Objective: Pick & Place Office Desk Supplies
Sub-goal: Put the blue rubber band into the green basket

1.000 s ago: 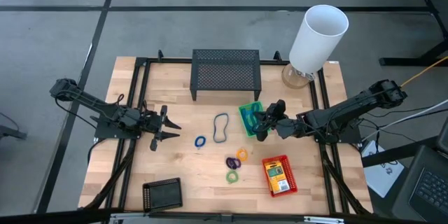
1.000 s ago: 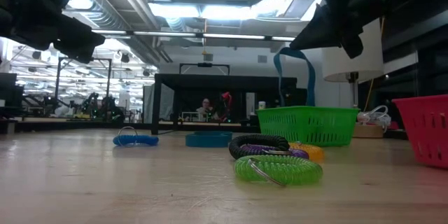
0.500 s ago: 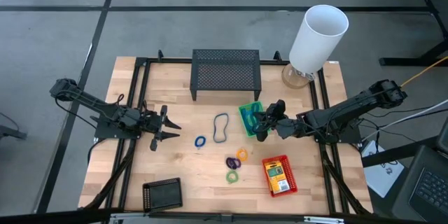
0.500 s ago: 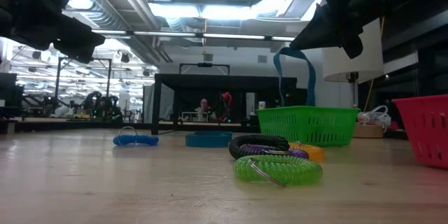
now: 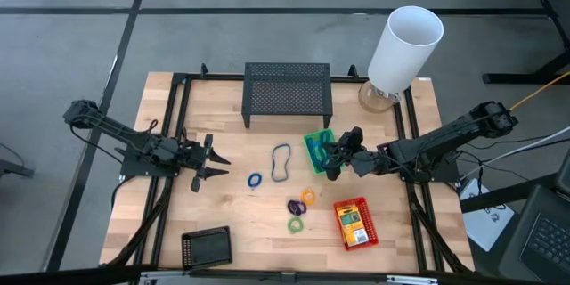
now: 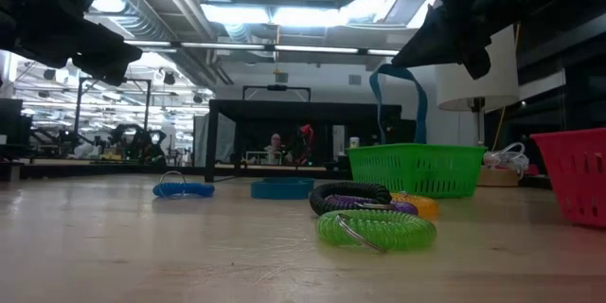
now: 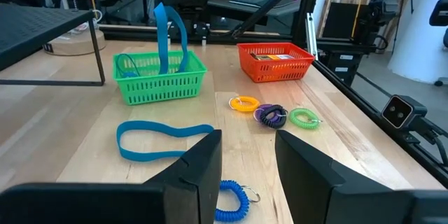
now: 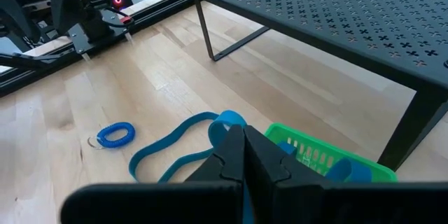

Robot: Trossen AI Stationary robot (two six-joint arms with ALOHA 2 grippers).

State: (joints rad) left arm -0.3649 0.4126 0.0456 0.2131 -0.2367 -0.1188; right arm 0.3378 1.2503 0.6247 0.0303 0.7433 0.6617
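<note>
Three small plastic lattice baskets are out: a green basket (image 5: 318, 150) directly under the right gripper (image 5: 333, 164), a red basket (image 5: 355, 223) nearer the table's front edge from it holding one yellow-and-green pack (image 5: 354, 223), and a black basket (image 5: 207, 248) far off by the front-left corner; two blue band loops show, one band (image 6: 396, 95) pinched in the right gripper's closed fingers and dangling as a limp ribbon into the green basket, the other loop (image 5: 280, 162) lying flat just beside that gripper toward the left arm; five coiled rings: blue ring (image 5: 255, 180), purple ring (image 5: 294, 206), black ring, orange ring (image 5: 308, 197), green ring (image 5: 295, 224); bare wood lies between the left gripper (image 5: 208, 162), parted and empty, and the blue ring.
</note>
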